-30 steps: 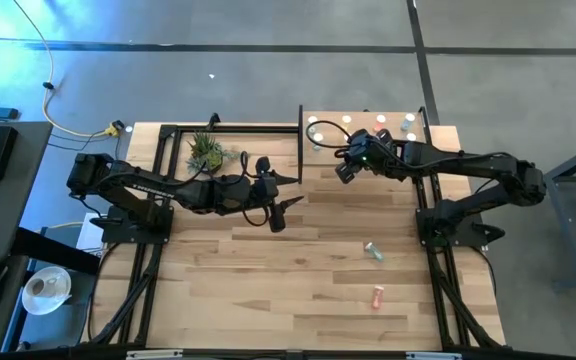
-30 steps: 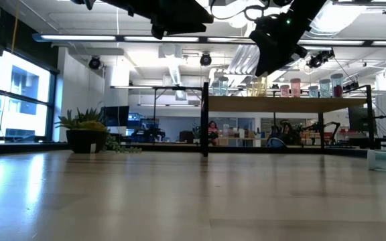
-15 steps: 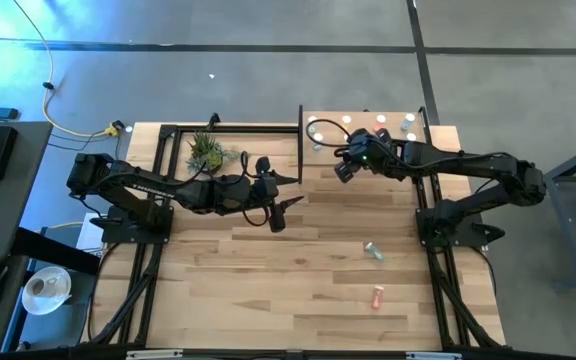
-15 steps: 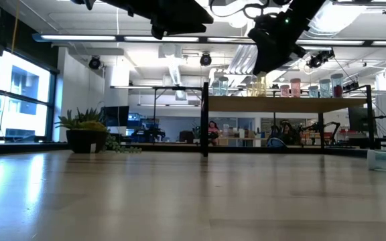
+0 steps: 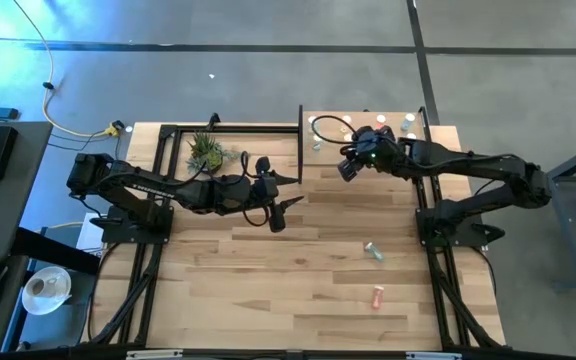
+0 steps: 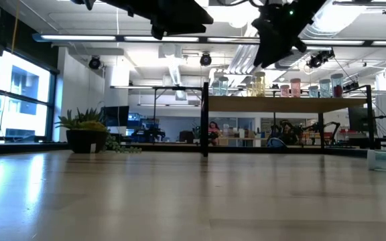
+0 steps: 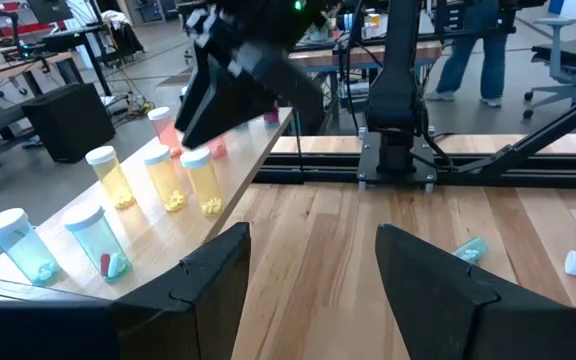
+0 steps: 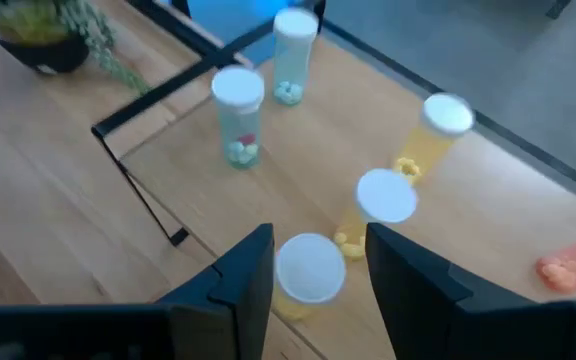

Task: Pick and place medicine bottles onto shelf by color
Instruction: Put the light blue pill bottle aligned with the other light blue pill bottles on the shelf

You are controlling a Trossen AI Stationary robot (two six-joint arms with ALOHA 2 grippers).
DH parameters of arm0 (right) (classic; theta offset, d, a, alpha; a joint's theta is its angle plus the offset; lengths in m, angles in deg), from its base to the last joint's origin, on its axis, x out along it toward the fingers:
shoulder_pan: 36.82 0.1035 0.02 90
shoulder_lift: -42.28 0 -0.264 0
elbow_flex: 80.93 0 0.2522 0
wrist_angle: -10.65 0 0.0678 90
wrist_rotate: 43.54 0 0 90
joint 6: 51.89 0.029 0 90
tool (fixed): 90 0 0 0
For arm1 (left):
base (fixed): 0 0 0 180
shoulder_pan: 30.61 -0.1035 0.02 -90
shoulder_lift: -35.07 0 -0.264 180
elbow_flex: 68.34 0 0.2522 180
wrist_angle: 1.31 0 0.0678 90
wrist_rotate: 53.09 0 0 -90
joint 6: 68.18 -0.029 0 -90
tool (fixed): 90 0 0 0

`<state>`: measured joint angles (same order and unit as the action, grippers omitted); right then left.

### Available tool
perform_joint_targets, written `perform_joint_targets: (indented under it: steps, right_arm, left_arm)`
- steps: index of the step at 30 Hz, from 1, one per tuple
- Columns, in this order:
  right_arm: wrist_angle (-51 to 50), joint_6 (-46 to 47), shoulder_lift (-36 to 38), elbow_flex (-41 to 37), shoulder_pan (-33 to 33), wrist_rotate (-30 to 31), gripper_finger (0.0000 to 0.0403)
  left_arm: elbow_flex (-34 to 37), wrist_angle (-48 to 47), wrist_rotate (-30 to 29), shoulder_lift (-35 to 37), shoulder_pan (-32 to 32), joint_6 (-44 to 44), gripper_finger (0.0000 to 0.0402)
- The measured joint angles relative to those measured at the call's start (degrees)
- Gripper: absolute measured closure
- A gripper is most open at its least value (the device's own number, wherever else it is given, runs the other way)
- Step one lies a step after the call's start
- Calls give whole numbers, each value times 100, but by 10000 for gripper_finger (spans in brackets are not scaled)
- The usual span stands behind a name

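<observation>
The shelf (image 5: 433,133) stands at the table's far right and carries several upright medicine bottles: teal (image 7: 98,240), yellow (image 7: 203,182) and orange-red (image 7: 163,125). My right gripper (image 8: 318,235) hovers open over the shelf, its fingers on either side of a yellow bottle (image 8: 310,270) that stands below them on its base, untouched. My left gripper (image 7: 313,240) hangs open above the table's middle (image 5: 290,190) with nothing between its fingers. A teal bottle (image 5: 373,250) and an orange-red bottle (image 5: 377,296) lie on their sides on the tabletop.
A potted plant (image 5: 206,152) stands at the far left inside a black metal frame (image 5: 233,128). The near half of the plank tabletop (image 5: 268,290) holds only the two lying bottles. People and desks show in the room beyond the table.
My right gripper has risen a little above the shelf and drawn slightly toward the table's right edge. The bottles on the shelf stand as before.
</observation>
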<state>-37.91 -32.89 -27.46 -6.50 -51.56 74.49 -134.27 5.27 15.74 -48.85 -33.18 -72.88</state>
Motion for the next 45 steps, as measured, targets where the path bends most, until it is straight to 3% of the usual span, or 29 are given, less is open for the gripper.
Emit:
perform_joint_targets:
  steps: [4, 8, 20, 28, 37, 45]
  right_arm:
    - [-9, 17, 312, 0, 23, -24, 251]
    - [-108, 130, 631, 0, 195, -515, 251]
    - [-1679, 1669, 855, 0, 1424, -1768, 251]
    - [-2428, 2904, 855, 0, 2330, -1973, 251]
    - [-2859, 3575, 748, -4, 3072, -1978, 250]
    - [-3447, 4203, 269, -7, 3492, -1996, 214]
  left_arm:
    - [-1, 0, 0, 0, -1, 2, 197]
    - [0, -35, 0, 0, 0, 19, 197]
    - [0, -214, 0, -2, 14, 301, 197]
    - [0, -214, 0, -2, 14, 301, 197]
    - [0, -214, 0, -2, 14, 301, 197]
    - [0, -214, 0, -2, 14, 301, 197]
